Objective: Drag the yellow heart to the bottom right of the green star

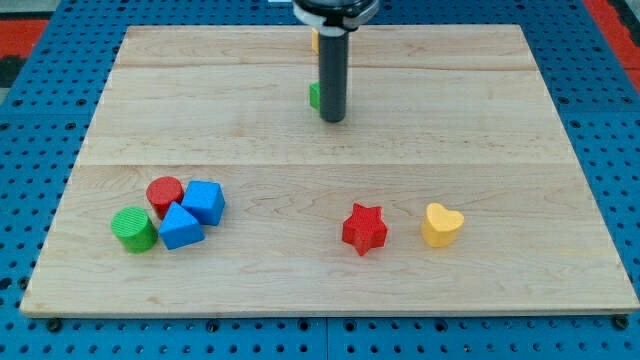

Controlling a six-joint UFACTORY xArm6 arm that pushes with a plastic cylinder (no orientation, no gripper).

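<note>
Blue pegboard frames the pale wooden board (500,120). My tip (333,119) rests at upper centre, touching a green block (314,95) mostly hidden behind the rod, presumably the green star; an orange-yellow block (314,41) peeks out above. No pincer exists to open or close, only the rod. At lower right, well apart, sits the yellow heart (441,225), just beside the red star (364,229). Sweeping carelessly could nudge either star and spoil the placement.
</note>
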